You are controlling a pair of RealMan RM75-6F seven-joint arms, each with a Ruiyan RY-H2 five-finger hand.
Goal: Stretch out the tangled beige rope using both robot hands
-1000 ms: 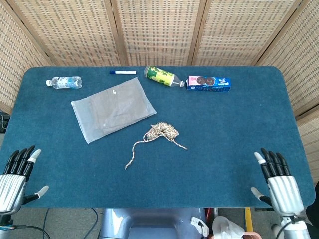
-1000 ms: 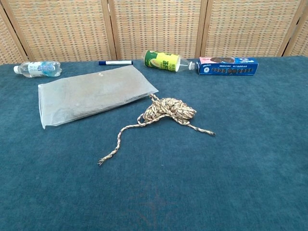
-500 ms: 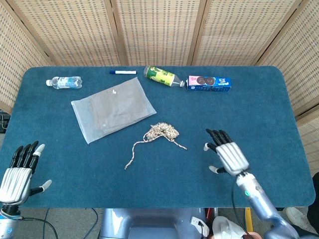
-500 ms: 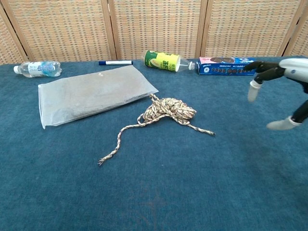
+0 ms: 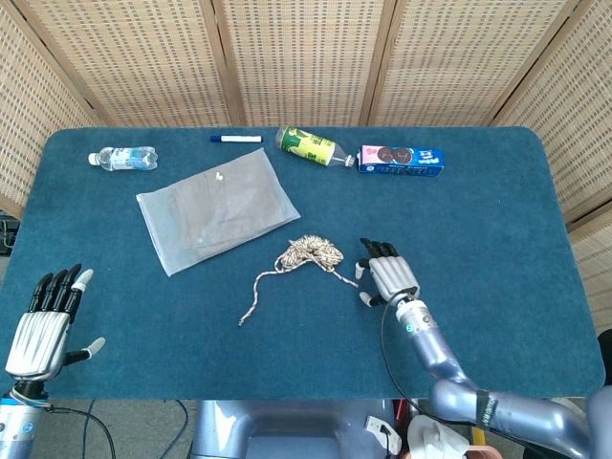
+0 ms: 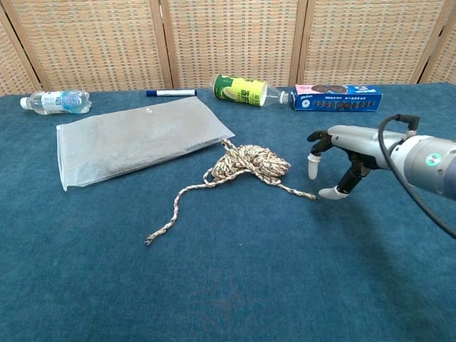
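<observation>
Blue table [image 5: 497, 220]: clear plastic bag [image 5: 217, 209] lies flat left of centre. Beige rope [image 5: 308, 255] still bunched mid-table, one tail trailing toward the near-left. Right hand [image 5: 389, 277] hovers palm-down just beside the rope's right tail end, fingers spread, holding nothing. Left hand [image 5: 43, 323] at near-left edge (also spread, holding nothing).

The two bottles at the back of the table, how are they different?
The clear water bottle lies near the table's left end, apart from other things; the green-labelled bottle lies near the middle, its cap end beside the blue cookie box. The water bottle looks see-through with a pale label; the green-labelled bottle has a bright green and yellow wrap. The water bottle looks a bit smaller. Both lie on their sides on the blue table.
</observation>
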